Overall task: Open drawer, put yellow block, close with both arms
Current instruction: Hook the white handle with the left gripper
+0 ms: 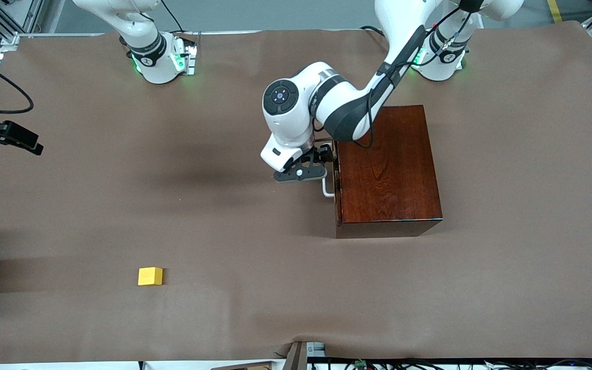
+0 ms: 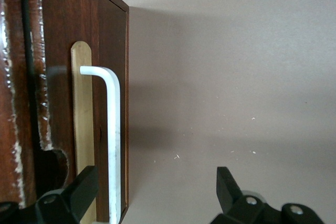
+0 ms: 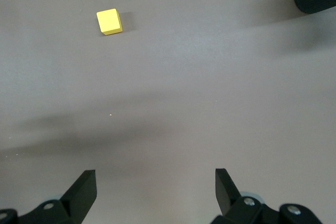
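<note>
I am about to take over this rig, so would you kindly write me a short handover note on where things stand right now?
Left tool: open, at the drawer's white handle, one finger either side, not yet closed on it.
Right tool: open, hanging over bare table, waiting.
Drawer: shut in the wooden box.
Yellow block: on the table toward the right arm's end, nearer the front camera than the box.
Done: nothing. Left: grip handle, open, load block, close.

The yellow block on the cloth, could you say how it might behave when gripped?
The yellow block looks rigid with flat faces, so it should probably sit stably rather than roll. Being small, it is likely light and could slide on the brown cloth if nudged.
</note>
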You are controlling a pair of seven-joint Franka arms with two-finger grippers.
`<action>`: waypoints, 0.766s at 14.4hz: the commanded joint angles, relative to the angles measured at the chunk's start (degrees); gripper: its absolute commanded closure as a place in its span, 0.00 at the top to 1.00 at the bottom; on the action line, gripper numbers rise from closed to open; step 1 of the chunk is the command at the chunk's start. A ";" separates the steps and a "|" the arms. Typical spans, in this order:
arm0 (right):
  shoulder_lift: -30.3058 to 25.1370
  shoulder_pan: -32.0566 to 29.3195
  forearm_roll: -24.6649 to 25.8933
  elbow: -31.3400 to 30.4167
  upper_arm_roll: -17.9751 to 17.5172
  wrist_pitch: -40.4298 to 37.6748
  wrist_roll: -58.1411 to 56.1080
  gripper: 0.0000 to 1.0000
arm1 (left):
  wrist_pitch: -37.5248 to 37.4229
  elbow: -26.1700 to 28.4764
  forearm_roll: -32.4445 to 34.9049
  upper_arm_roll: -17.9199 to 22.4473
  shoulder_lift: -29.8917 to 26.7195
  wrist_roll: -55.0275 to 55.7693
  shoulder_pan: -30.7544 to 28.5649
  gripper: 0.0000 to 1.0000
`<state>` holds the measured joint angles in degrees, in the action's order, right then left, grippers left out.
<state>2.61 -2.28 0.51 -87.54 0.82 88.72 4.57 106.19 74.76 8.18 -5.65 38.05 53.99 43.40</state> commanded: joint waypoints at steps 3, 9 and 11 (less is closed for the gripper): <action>-1.03 -0.44 0.54 -0.44 -0.38 -0.12 -0.26 1.00 | 1.30 -1.55 1.57 0.99 1.33 1.99 0.72 1.00; -0.94 -0.44 0.54 -0.44 -0.38 -0.12 -0.17 1.00 | 2.87 -1.55 3.95 1.25 3.08 2.62 0.72 1.00; -0.94 -0.44 0.54 -0.44 -0.38 -0.12 -0.26 1.00 | 4.11 -1.55 4.03 1.43 4.23 2.88 0.81 1.00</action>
<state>2.61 -2.28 0.51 -87.54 0.83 88.72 4.57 109.23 74.76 10.39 -4.77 40.31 55.40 43.42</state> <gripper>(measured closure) 0.000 0.000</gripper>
